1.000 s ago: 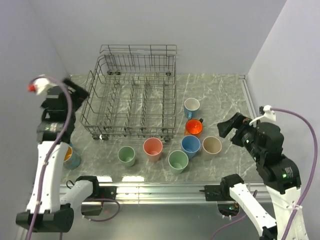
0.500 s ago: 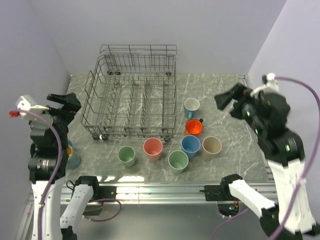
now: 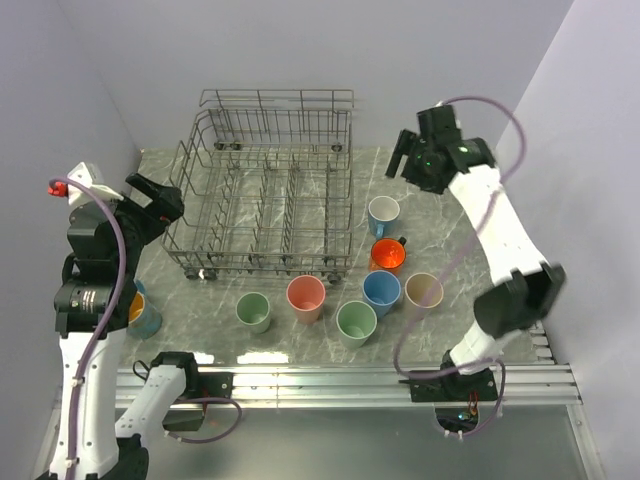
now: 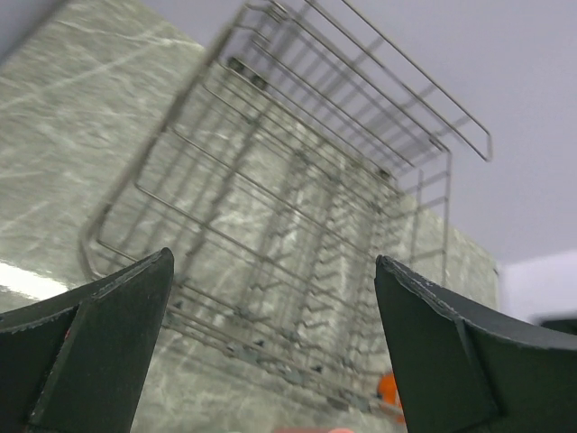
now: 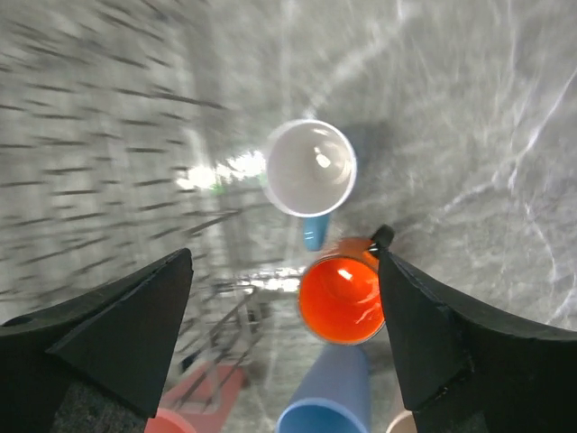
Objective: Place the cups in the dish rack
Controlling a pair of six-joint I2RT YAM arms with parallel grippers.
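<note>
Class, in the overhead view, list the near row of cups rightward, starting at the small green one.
small pale green plastic cup, pink plastic cup, wider pale green plastic cup, blue plastic cup, beige plastic cup

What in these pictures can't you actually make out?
- Top view: the cup at far left is mostly hidden behind the left arm.
- Right wrist view: the dish rack is smeared by motion blur; single wires cannot be traced.
- Right wrist view: the blue cup is cut off by the bottom edge.
- Left wrist view: only a sliver of the orange cup shows, near the bottom edge.
</note>
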